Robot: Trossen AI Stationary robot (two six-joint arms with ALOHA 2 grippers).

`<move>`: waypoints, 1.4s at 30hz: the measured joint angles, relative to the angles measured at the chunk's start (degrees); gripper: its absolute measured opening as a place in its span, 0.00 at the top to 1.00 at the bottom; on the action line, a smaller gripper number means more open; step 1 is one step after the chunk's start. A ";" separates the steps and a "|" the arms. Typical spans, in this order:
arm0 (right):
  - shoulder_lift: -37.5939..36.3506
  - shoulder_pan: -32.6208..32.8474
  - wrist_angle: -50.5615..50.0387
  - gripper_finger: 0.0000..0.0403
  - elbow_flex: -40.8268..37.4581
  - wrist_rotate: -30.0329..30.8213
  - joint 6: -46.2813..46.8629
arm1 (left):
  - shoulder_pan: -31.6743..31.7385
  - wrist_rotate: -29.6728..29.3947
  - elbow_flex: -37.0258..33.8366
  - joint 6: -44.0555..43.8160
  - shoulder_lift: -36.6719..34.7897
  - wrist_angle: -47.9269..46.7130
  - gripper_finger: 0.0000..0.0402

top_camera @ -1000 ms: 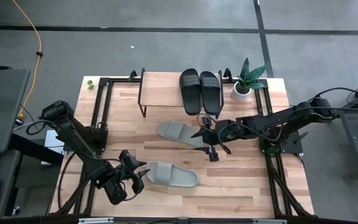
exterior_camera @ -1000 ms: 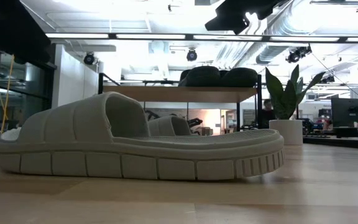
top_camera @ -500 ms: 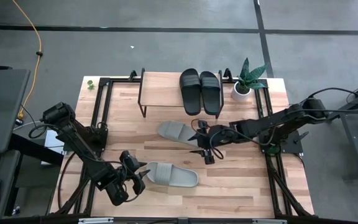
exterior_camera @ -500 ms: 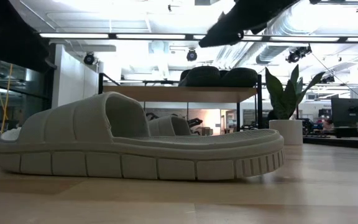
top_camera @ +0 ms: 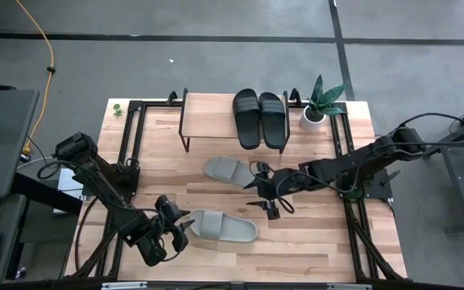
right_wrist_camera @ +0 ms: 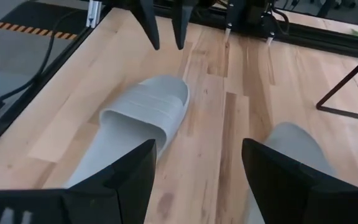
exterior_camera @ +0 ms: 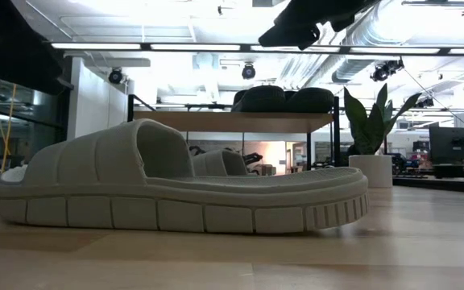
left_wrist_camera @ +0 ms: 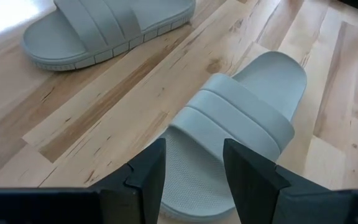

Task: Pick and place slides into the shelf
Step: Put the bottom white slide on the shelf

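In the high view, the shelf [top_camera: 208, 115] is seen in the upper middle of the frame, at the far edge of the table [top_camera: 312, 242], and two black slides [top_camera: 259, 117] are laid side by side on its right half, touching or nearly touching each other. A potted plant [top_camera: 319, 103] is placed just to the right of them. Two light grey slides are left on the tabletop: one [top_camera: 230, 171] near the centre of the frame, below the shelf, and the other [top_camera: 223, 226] in the lower middle, well apart from the shelf. The right gripper [top_camera: 263, 193] is held at the centre of the frame, just beside the right end of the upper grey slide; its fingers are spread wide apart, and in the right wrist view nothing is clasped between them, the wood and both grey slides [right_wrist_camera: 138, 124] being seen beyond. The left gripper [top_camera: 182, 226] is positioned at the lower left of the frame, at the left end of the lower grey slide. In the left wrist view its fingers [left_wrist_camera: 146, 177] are seen parted on either side of that slide's end [left_wrist_camera: 229, 134], but whether the slide is actually touched cannot be told. In the low view the nearer grey slide [exterior_camera: 176, 189] fills the foreground, flat on the wood, with the shelf [exterior_camera: 232, 121] behind it.
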 joint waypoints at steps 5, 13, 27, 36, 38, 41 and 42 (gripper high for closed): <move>0.64 0.21 -0.30 0.43 0.04 -0.30 2.79 | -0.02 0.34 0.00 -0.01 0.72 0.18 0.63; 5.33 0.59 -0.33 0.43 0.04 -0.93 2.92 | 0.31 1.45 0.02 -0.42 1.44 0.50 0.63; 7.19 0.77 1.97 0.43 0.04 -2.12 3.81 | 0.31 3.47 -0.09 -1.45 1.61 1.32 0.63; 7.19 0.79 1.96 0.43 0.04 -2.84 3.66 | 0.31 5.50 -7.31 -3.67 1.63 13.82 0.62; 7.19 0.79 2.00 0.43 0.04 -2.82 3.60 | 0.31 6.28 -8.63 -3.67 1.63 17.63 0.60; 7.19 0.79 2.00 0.43 0.04 -2.82 3.33 | 0.31 7.18 -9.16 -3.67 1.63 21.57 0.56; 7.19 0.79 2.00 0.43 0.04 -2.82 3.33 | 0.31 7.48 -9.16 -3.61 1.63 22.74 0.54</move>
